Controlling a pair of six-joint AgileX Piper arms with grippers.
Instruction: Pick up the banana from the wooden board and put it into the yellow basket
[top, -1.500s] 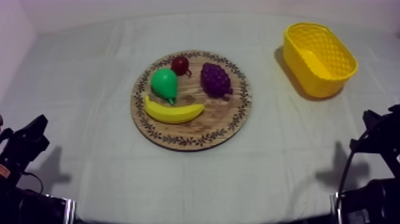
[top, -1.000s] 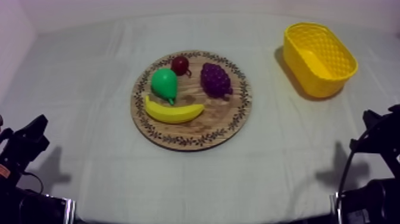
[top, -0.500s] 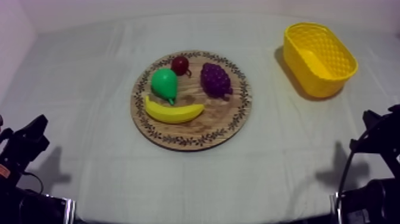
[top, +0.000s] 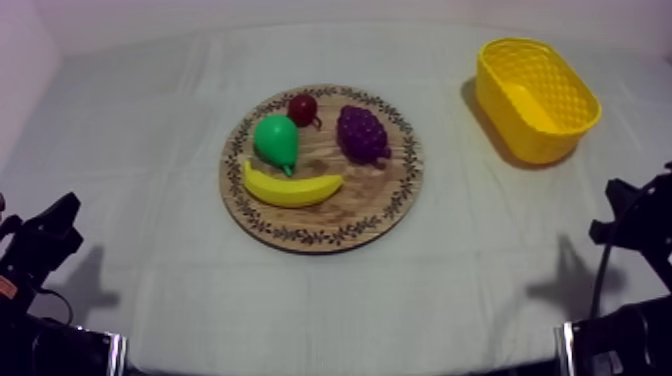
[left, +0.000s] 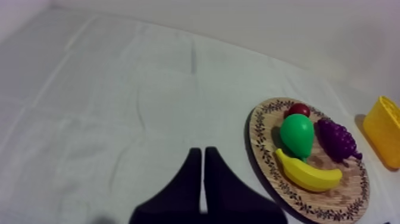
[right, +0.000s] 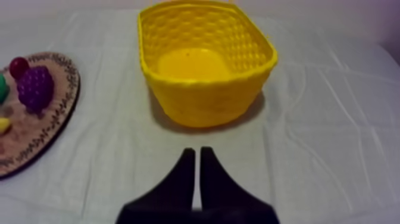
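Creased grey-white tablecloth (top: 330, 310), pale bare wall (left: 286, 24) behind it, soft even light.

My left gripper (left: 199, 152) and right gripper (right: 196, 150) are matt black: two flat fingers (left: 191, 176) taper to blunt tips and widen into a broad base. My left arm (top: 42, 245) and right arm (top: 640, 220), either side of the board (top: 350, 212), are black, blocky shapes.

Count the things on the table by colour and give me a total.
Yellow: 2, banana and yellow basket
Green: 1, pear
Purple: 1, bunch of grapes
Red: 1, small red fruit
Brown: 1, wooden board
Total: 6
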